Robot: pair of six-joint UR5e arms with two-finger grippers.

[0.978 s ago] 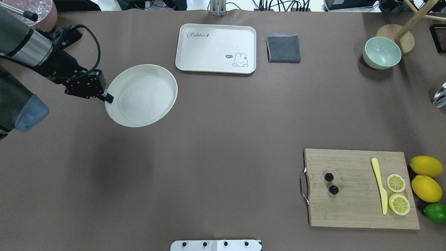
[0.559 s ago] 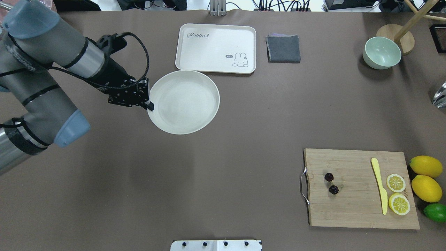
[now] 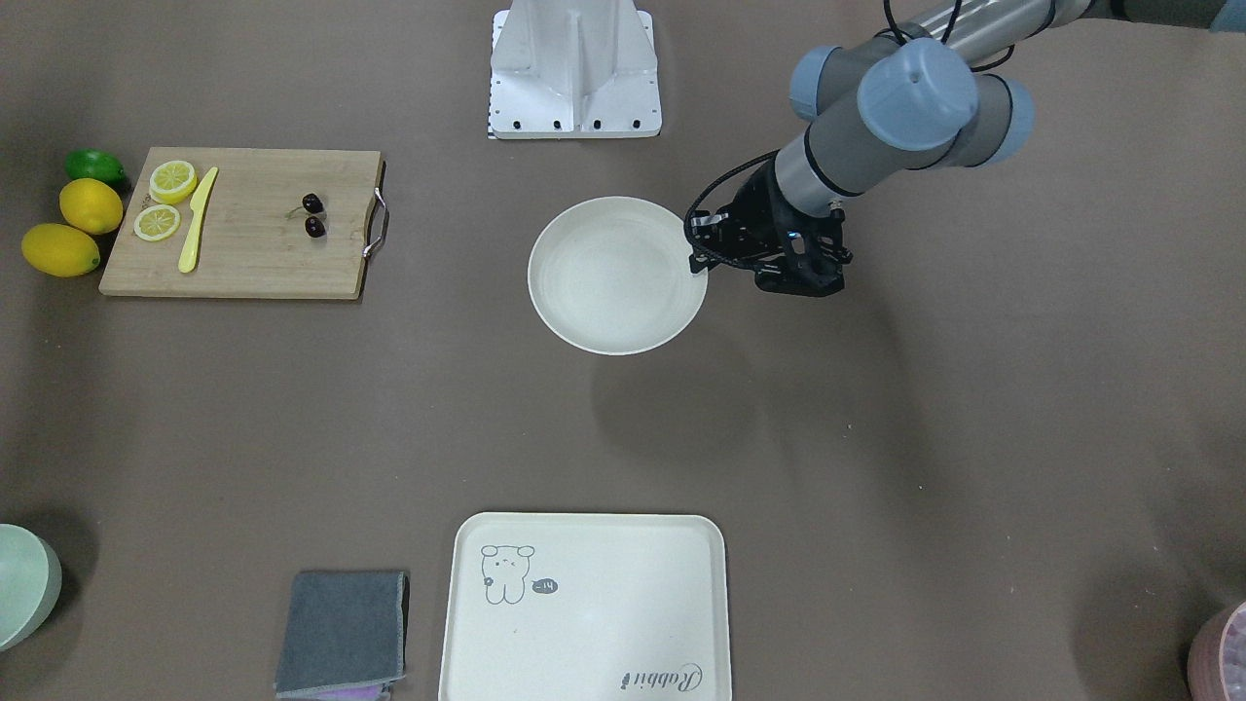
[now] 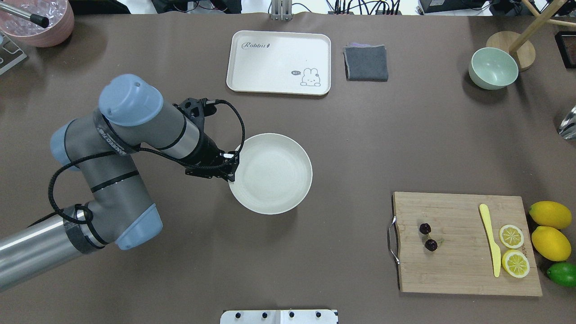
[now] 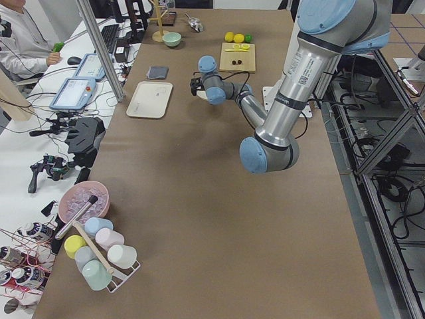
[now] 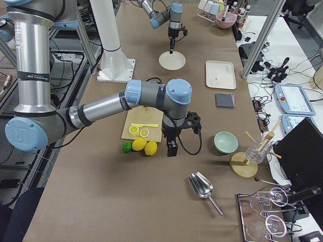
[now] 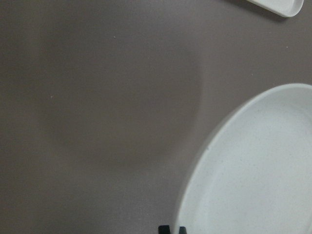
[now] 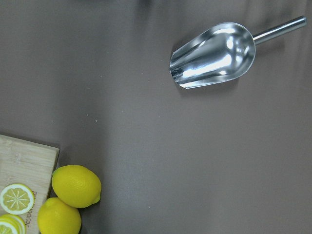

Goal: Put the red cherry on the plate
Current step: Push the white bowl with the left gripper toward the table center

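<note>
The red cherry (image 4: 427, 237), two dark cherries on thin stems, lies on the left part of the wooden cutting board (image 4: 468, 274), also seen in the front view (image 3: 313, 215). The off-white plate (image 4: 274, 175) hangs above the table's middle, its shadow cast on the table below (image 3: 613, 277). My left gripper (image 4: 231, 173) is shut on the plate's left rim; the left wrist view shows the fingertips (image 7: 165, 229) at the rim (image 7: 258, 170). My right gripper (image 6: 172, 147) hangs near the lemons; it is open and empty.
On the board lie a yellow knife (image 4: 490, 240) and lemon slices (image 4: 511, 236); lemons (image 4: 550, 215) and a lime (image 4: 562, 273) sit beside it. Cream tray (image 4: 279, 62), grey cloth (image 4: 366, 63) and green bowl (image 4: 493, 68) line the far side. A metal scoop (image 8: 214, 54) lies right.
My left arm has carried the plate from the table's left side rightward and nearer to the robot's base, toward the middle. The cherries and the board have not moved.
</note>
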